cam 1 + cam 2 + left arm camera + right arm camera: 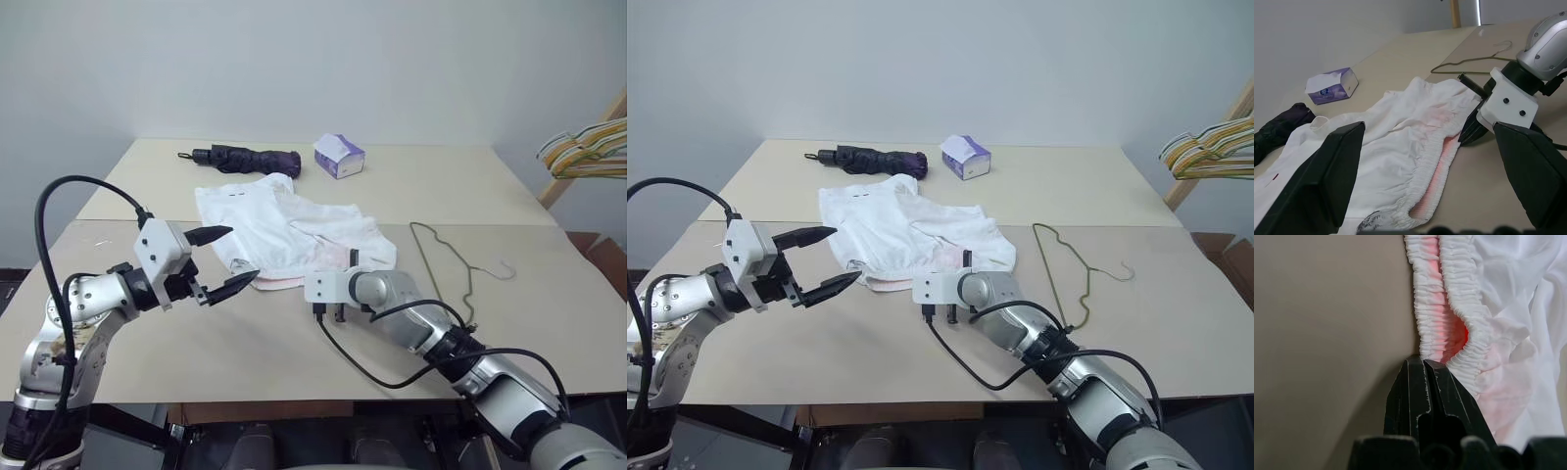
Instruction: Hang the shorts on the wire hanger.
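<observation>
Worktop (245, 338) first: pale, smooth and matte, leaving our limp cloth spread flat. On it lie the shorts (284, 230), white soft fabric, rumpled, with a gathered elastic waistband facing us and a pink tinge inside. Our left hand (223, 259) hovers beside the waistband, fingers spread wide, empty. Our right hand (1425, 369) is pinched shut at the waistband's edge; whether cloth is caught, we cannot tell. The wire hanger (446, 269), thin bare metal, lies just right of the shorts.
</observation>
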Controlling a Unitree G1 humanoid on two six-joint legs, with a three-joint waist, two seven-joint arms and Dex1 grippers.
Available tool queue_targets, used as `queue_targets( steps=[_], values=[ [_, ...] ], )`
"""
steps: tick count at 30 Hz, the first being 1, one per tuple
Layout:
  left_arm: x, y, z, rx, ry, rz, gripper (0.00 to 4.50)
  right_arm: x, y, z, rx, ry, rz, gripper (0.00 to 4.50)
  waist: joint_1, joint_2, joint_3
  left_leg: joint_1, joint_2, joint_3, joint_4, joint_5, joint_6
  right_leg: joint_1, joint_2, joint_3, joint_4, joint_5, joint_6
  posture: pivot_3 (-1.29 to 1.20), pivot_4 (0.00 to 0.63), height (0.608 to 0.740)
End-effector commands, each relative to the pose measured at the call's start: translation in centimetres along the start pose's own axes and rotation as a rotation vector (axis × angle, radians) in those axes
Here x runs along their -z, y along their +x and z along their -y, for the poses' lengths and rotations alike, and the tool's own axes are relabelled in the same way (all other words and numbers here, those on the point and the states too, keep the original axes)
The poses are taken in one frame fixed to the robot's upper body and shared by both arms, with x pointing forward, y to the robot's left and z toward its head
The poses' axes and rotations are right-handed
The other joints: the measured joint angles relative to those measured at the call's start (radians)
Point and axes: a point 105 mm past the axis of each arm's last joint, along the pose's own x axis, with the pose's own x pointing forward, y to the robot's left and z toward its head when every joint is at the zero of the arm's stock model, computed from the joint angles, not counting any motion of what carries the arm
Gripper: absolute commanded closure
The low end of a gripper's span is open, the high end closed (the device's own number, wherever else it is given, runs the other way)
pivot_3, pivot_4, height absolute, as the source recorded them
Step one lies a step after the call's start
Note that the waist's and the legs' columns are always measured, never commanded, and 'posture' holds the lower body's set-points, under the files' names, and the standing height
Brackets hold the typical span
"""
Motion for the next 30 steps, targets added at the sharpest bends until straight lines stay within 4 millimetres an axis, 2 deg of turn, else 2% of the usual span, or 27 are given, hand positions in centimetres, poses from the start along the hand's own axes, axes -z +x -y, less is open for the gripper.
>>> queue_targets(
  steps=[1,11,14,17,19,22,27,30],
  values=[
    [-1.2,0.1,-0.1,0.0,0.038,0.038,0.0,0.8,-1.9,3.0,0.087,-0.042,0.053,4.46,0.002,0.0,0.0,0.0,0.0,0.0,0.0,0.0,0.0,0.0,0.0,0.0,0.0,0.0,0.0,0.09,0.0,0.74],
    [-1.4,0.1,0.3,0.003,0.047,0.038,0.0,4.4,-5.5,3.6,0.071,-0.041,0.069,4.46,0.001,0.0,0.0,0.0,0.0,0.0,0.0,0.0,0.0,0.0,0.0,0.0,0.0,0.0,0.0,0.12,0.0,0.74],
    [-1.1,-0.1,0.5,-0.012,0.038,0.038,0.0,6.4,-7.0,3.3,0.033,-0.057,0.037,4.46,0.007,0.0,0.0,0.0,-0.001,0.0,0.0,0.0,0.0,0.001,-0.001,0.0,-0.001,0.0,0.0,0.1,0.0,0.74],
    [-0.6,-0.2,0.9,-0.014,0.014,0.033,0.0,8.4,-8.1,3.9,0.047,-0.057,-0.026,4.46,0.004,0.0,0.0,0.0,-0.001,0.0,0.0,0.0,0.0,0.001,-0.001,0.0,-0.001,0.0,0.0,0.09,0.0,0.74],
    [-0.5,0.0,1.1,-0.003,0.007,0.034,0.0,8.6,-8.4,4.5,0.066,-0.04,-0.034,4.46,0.001,0.0,0.0,0.001,0.0,0.0,0.0,0.0,0.0,0.001,-0.001,0.0,0.0,0.0,0.0,0.06,0.0,0.74],
    [-0.7,0.4,1.1,0.014,0.009,0.042,0.0,8.1,-8.7,4.6,0.06,-0.004,-0.017,3.81,-0.005,0.0,0.0,0.001,0.0,0.0,0.0,0.0,0.0,0.001,0.0,0.001,-0.001,0.0,0.0,0.05,0.0,0.74],
    [-0.9,0.8,1.0,0.041,0.014,0.047,0.0,6.9,-10.0,2.6,-0.037,-0.006,-0.009,2.04,-0.005,0.0,0.0,0.0,0.0,0.0,0.0,0.0,0.0,0.001,0.0,0.001,-0.001,-0.001,0.0,0.04,0.0,0.74],
    [-0.8,0.7,0.9,0.045,0.016,0.038,0.0,4.4,-11.0,2.2,-0.023,0.084,0.056,1.01,-0.003,0.0,0.0,0.0,-0.001,0.0,0.0,0.0,0.0,0.001,0.0,0.001,-0.001,-0.001,0.001,0.04,0.0,0.74]
  ],
)
